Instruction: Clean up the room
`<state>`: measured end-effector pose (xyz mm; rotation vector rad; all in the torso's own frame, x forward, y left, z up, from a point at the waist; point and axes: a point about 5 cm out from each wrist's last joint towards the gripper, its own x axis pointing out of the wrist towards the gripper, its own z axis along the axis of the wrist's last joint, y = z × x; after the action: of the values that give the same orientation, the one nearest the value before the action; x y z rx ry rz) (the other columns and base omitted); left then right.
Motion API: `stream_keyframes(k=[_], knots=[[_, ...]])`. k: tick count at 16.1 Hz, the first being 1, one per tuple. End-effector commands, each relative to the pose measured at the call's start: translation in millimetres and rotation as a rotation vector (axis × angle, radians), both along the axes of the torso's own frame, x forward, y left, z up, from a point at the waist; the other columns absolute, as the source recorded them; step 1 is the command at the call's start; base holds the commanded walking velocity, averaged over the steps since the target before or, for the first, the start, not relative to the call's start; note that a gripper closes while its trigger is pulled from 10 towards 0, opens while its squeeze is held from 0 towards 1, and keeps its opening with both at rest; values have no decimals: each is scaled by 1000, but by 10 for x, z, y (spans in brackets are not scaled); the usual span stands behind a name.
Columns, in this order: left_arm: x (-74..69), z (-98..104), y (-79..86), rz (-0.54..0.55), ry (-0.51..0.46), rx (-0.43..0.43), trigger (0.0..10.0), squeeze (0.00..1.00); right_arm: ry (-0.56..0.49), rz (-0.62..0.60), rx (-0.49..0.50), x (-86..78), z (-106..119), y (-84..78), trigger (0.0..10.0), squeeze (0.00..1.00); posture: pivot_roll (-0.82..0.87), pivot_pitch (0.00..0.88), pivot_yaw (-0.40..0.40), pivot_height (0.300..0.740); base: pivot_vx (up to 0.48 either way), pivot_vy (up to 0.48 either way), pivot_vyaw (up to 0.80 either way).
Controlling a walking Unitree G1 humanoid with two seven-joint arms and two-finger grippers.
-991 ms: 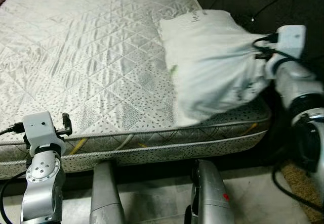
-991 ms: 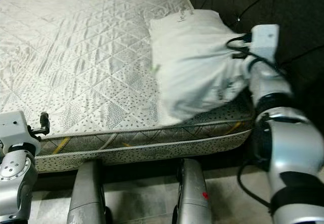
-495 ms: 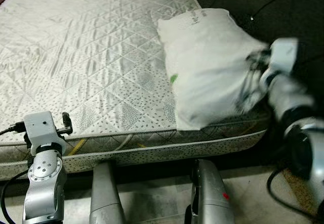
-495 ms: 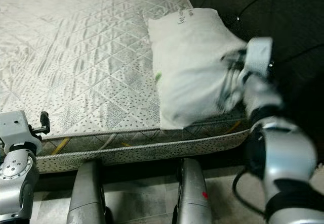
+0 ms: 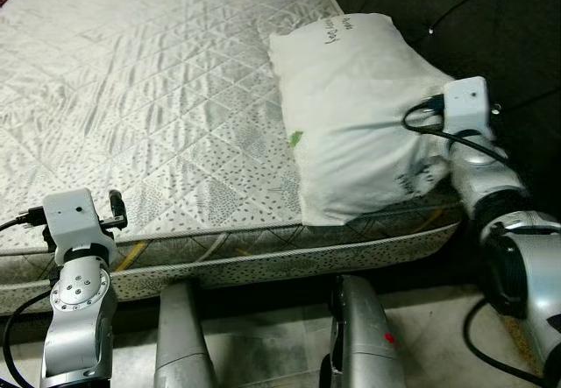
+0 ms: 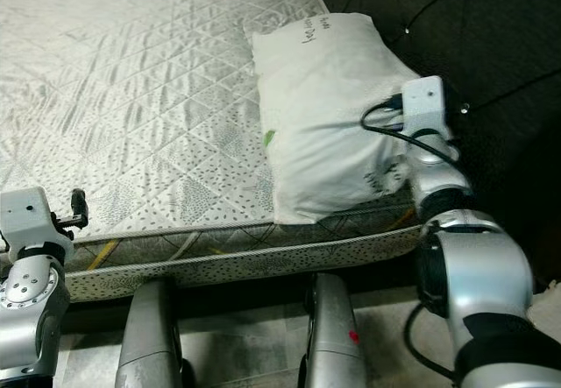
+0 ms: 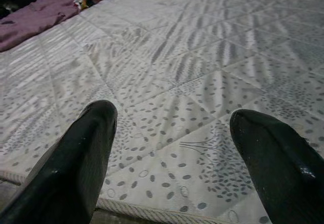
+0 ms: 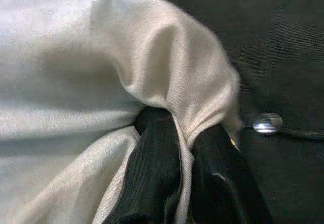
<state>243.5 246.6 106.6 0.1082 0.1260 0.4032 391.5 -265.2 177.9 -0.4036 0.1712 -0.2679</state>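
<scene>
A white pillow [image 5: 355,116] with dark lettering lies on the right end of the quilted mattress [image 5: 149,99], close to the dark tufted headboard [image 5: 456,20]. My right gripper [image 8: 185,155] is shut on a fold of the pillow's cloth at its right edge; the black fingers [image 8: 157,168] pinch the fabric between them. The right wrist [image 5: 465,108] rests against the pillow's side. My left gripper [image 7: 174,148] is open, hovering over the mattress near its front edge, with nothing between its fingers [image 7: 76,153].
A purple blanket [image 7: 45,11] lies at the far end of the mattress. The mattress's piped front edge [image 5: 263,252] runs just ahead of my legs [image 5: 184,344]. Tiled floor [image 5: 272,344] lies below. The headboard stands close behind the right arm.
The right gripper has lowered the right edge of the pillow a little; it now lies flat. The left arm has stayed still.
</scene>
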Motion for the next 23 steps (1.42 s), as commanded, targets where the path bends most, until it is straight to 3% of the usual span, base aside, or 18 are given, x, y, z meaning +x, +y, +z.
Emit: stream_keyframes(k=[1, 6, 8, 10, 11, 12, 13, 18, 20, 23], knots=[[-32, 8, 53, 26, 2, 20, 10000, 0, -123, -90, -52, 28, 409, -198, 0, 0, 36, 0, -17, 512, 0, 0, 0], [-76, -7, 69, 28, 11, 23, 10000, 0, -153, -207, -136, -107, 654, -604, 0, 0, 32, 0, -15, 512, 0, 0, 0], [-74, -9, 80, 27, 14, 26, 10000, 0, -153, -279, -94, -219, 639, -810, 0, 0, 27, 0, -11, 512, 0, 0, 0], [-45, -16, 36, 8, 15, 19, 10000, 0, -117, -228, -47, -206, 478, -740, 0, 0, 16, 0, -2, 512, 0, 0, 0], [-32, -15, 13, 2, 14, 15, 10000, 0, -95, -198, -24, -193, 380, -680, 1412, 0, 15, 0, -1, 512, 0, 0, 0], [-20, -14, 3, -4, 13, 14, 10000, 0, -70, -160, 21, -180, 257, -599, 4980, 0, 16, 0, 3, 512, 0, 0, 0], [-13, -15, 4, -6, 14, 13, 10000, 0, -57, -136, 52, -172, 181, -544, 10000, 1000, 17, 0, 3, 512, 0, 0, 0], [2, -25, 4, 0, 15, 9, 10000, 0, 32, -84, 59, -182, -70, -408, 10000, 1000, 10, 0, -8, 512, 0, 0, 0], [17, -42, -21, 0, 15, 1, 10000, 0, 130, -68, 60, -262, -348, -357, 10000, 1000, 10, 0, -14, 512, 0, 0, 0], [42, -33, -16, 2, 9, -4, 10000, 0, 201, -101, 157, -389, -652, -326, 10000, 1000, 10, 0, -11, 512, 0, 0, 0]])
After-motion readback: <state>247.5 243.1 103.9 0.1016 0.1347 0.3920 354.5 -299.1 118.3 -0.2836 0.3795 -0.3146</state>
